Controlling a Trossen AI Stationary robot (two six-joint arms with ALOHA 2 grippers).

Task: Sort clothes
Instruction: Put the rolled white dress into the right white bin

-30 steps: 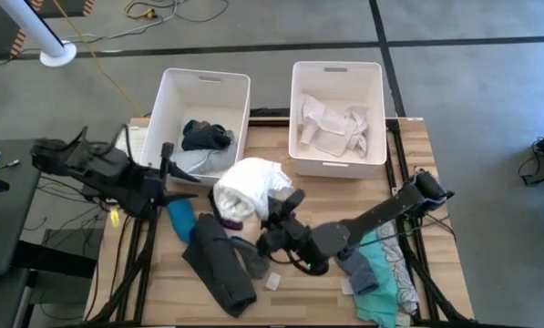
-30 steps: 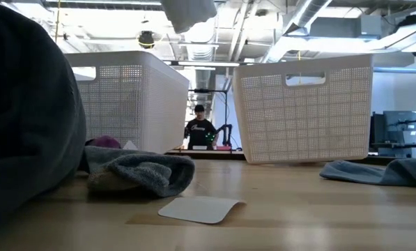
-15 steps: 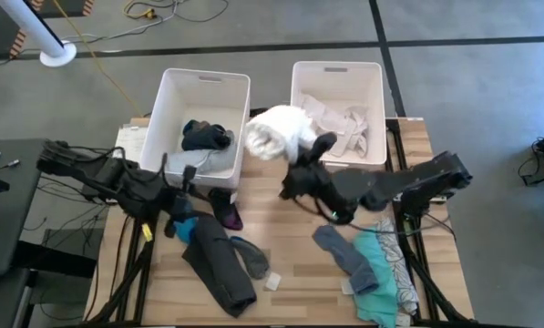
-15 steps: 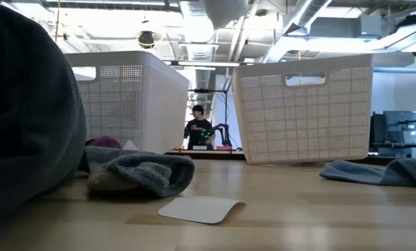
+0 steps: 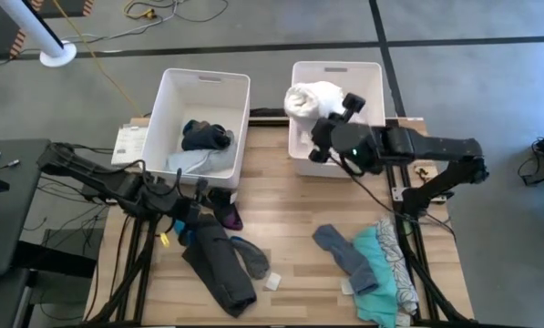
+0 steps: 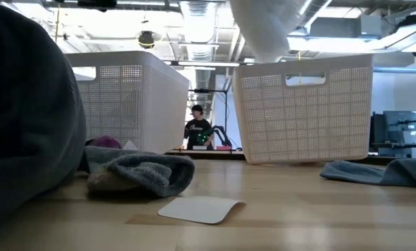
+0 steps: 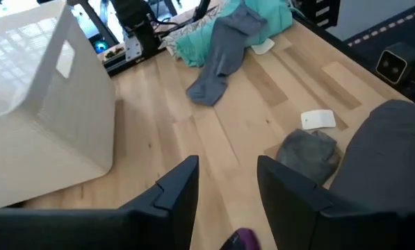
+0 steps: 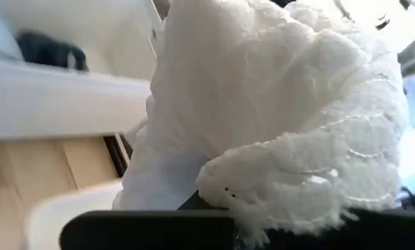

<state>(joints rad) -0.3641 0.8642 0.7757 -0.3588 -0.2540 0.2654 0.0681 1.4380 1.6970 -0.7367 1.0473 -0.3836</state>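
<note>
1. The white garment [image 5: 310, 98] hangs bunched from my right gripper [image 5: 330, 128], which is clamped tight on it. It sits above the left side of the right bin [image 5: 374, 77]; in the low view it dangles just over that bin's rim.
2. That bin already holds white pieces, so I judge this the drop step. Doing it well means carrying the bundle further inward over the bin's middle before letting go, since part of the cloth looks to overhang the wall, though the wrist view is too filled with fabric for me to be sure.
3. The left bin [image 5: 176, 87] holds dark clothes [image 5: 205, 137] and something pale.
4. My left gripper [image 7: 224, 184] is moving well above the table near a grey garment [image 5: 219, 271], fingers partly apart and holding nothing.
5. A grey sock [image 5: 343, 254] and teal cloth [image 5: 381, 273] lie unsorted on the right.
</note>
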